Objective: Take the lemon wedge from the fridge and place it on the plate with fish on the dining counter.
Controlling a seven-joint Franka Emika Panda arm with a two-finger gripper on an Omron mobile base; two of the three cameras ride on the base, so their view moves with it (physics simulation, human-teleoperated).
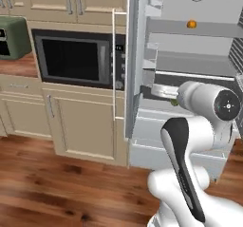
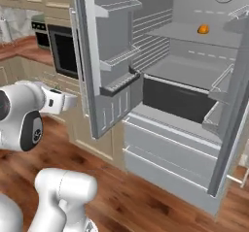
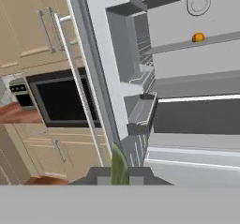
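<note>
end effector [image 3: 118, 175] is clamped on the lemon wedge [image 3: 118, 161]. A thin yellow-green sliver stands between the two finger tips in the hand view. In the left base view the wedge [image 1: 174, 101] is a small green spot at the wrist, just in front of the open fridge [image 1: 190, 69] at mid-shelf height.

Fridge: both doors are swung open, grey shelves and lower drawers exposed. The left door [image 2: 109, 56] sticks out toward the robot, its bins facing inward. Its edge runs close along the left of the end effector in the hand view, so it's the nearest obstacle. The right door [image 2: 233, 129] is open at the right edge of the right base view.

An orange fruit [image 1: 191, 24] sits alone on the upper shelf, far and above the wedge, well apart from it.

Left of the fridge:
- black built-in microwave [image 1: 76, 57] in beige cabinets [image 1: 80, 126]
- green toaster [image 1: 12, 36] on a reddish-brown surface [image 1: 19, 65], further left

The arm's elbow [image 1: 223, 105] sits in front of the lower fridge compartment and blocks part of it in the left base view. Wood floor [image 1: 57, 183] below.
</note>
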